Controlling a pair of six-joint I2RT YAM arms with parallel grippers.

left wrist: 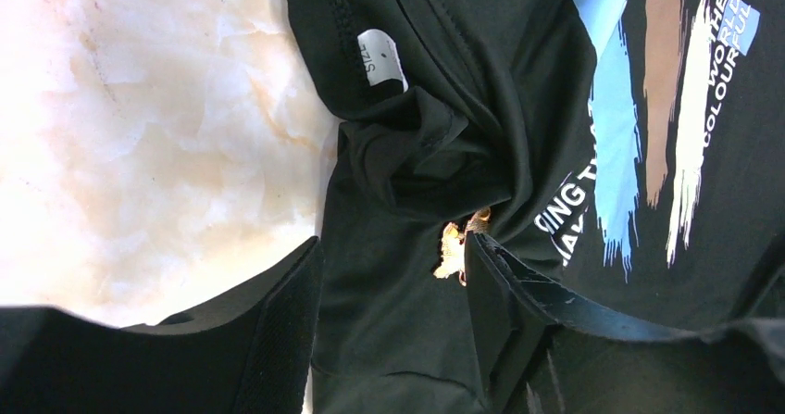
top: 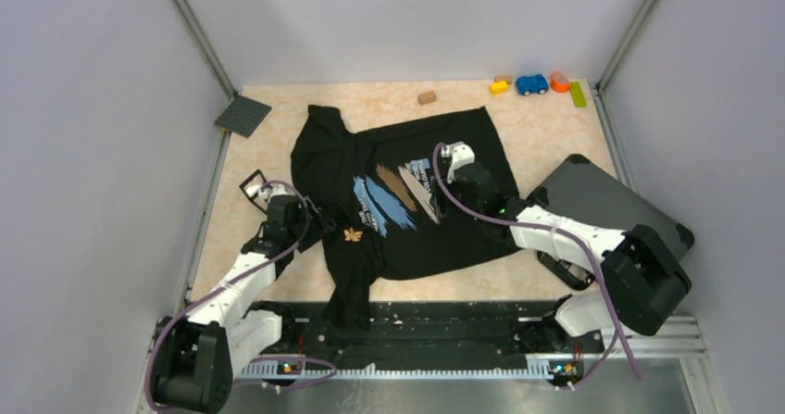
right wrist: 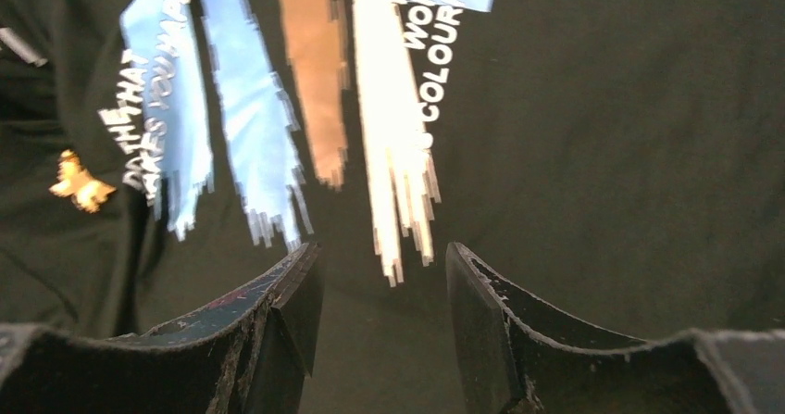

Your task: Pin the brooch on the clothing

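Note:
The black T-shirt with blue, brown and white brush-stroke print lies spread on the table. It also covers the middle and right of the left wrist view and fills the right wrist view. The tiny orange brooch sits on the shirt's lower left part, beside the print. My left gripper is open over the shirt. The brooch is right by the tip of its right finger. My right gripper is open and empty, low over the print. The brooch shows far left there.
A dark grey hard case lies at the right under my right arm. A small clear box sits left of the shirt, a grey baseplate at the back left. A brown block and coloured toys stand along the back edge.

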